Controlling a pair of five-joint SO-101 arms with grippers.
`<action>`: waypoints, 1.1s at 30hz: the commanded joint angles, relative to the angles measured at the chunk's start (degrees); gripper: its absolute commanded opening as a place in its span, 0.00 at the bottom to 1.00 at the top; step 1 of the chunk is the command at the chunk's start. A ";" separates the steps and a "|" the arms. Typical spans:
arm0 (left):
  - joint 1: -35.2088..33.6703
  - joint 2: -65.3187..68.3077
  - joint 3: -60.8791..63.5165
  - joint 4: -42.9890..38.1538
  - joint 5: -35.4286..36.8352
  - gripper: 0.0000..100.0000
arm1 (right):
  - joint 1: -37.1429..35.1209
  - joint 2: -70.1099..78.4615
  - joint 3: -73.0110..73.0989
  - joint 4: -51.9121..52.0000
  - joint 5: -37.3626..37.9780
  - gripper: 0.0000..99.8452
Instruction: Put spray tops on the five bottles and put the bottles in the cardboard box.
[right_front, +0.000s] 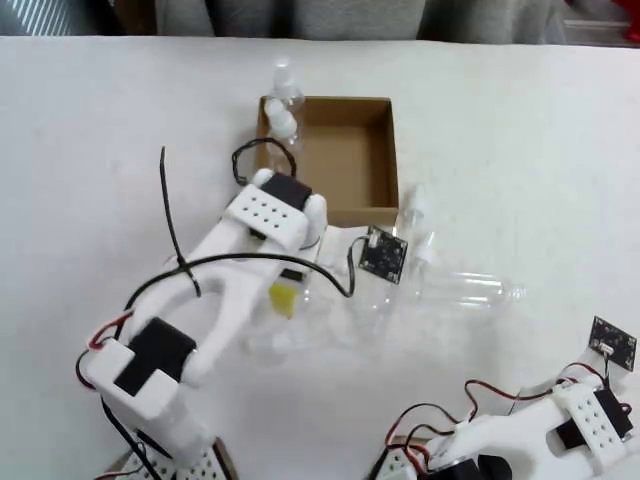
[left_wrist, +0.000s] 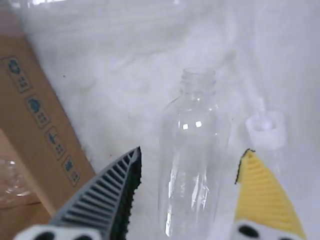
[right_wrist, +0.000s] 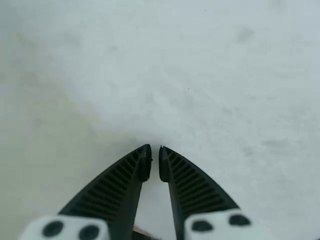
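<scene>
Left arm (right_front: 200, 300): rises from 7 o'clock of the table (right_front: 80, 120), wrist near the cardboard box (right_front: 380, 150).
Left gripper (left_wrist: 192, 151): spread wide, one grey finger and one yellow, either side of an uncapped clear bottle (left_wrist: 197, 100), not yet gripping. A white spray top (left_wrist: 265, 129) lies just beside that bottle.
Cardboard box: open, at 12 o'clock.
Topped bottles (right_front: 284, 105): seemingly two, at the box's 11 o'clock corner. Whether both sit inside cannot be told.
Loose bottles (right_front: 470, 290): clear, lying at the box's 4 o'clock, count unclear, tops unclear.
Right gripper (right_wrist: 154, 162): nearly closed, holding nothing, over bare table at 5 o'clock.
Progress, as judged: under half done; topping and boxing of the remainder outstanding.
</scene>
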 joint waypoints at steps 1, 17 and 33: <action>0.48 -0.40 1.41 -4.31 -0.09 0.31 | -0.22 -1.01 -0.18 -0.66 0.53 0.02; 0.04 -0.31 8.97 -13.19 6.68 0.31 | -0.22 -1.01 -0.18 -0.66 0.53 0.02; -0.31 4.97 8.53 -16.70 10.81 0.31 | -0.22 -1.01 -0.18 -0.75 0.53 0.02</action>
